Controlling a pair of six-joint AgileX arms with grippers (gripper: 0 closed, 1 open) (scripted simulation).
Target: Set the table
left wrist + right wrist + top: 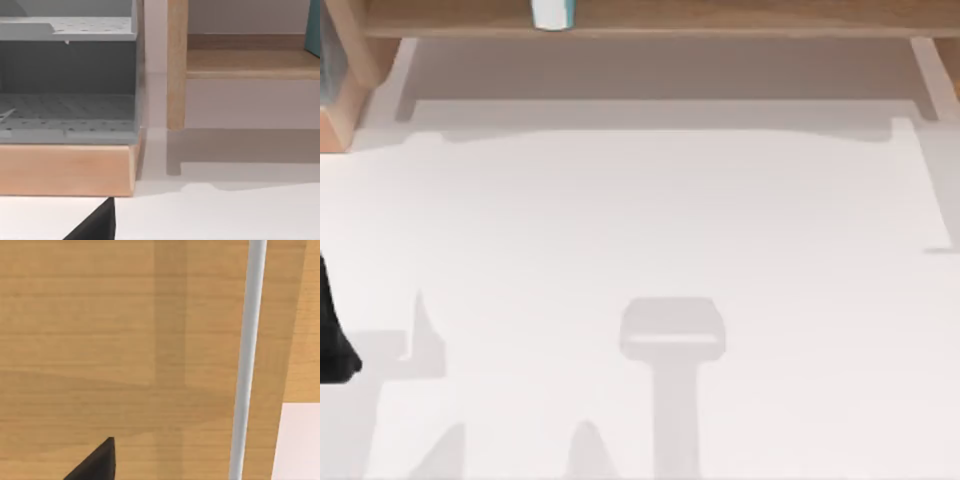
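1. White table [650, 220] is spanning most of the top view, wooden shelf frame [650, 20] lining its far edge.
2. Left arm [332, 330] is sitting at the table's left edge.
3. Claw states: cannot tell for either.
4. Grey perforated rack [67, 100] is sitting on a wooden base [65, 170].

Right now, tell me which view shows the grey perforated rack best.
The left wrist view: the grey rack faces the camera there, two perforated tiers on a wooden base. The top view catches a grey sliver at its left edge. The right wrist view faces wood grain.
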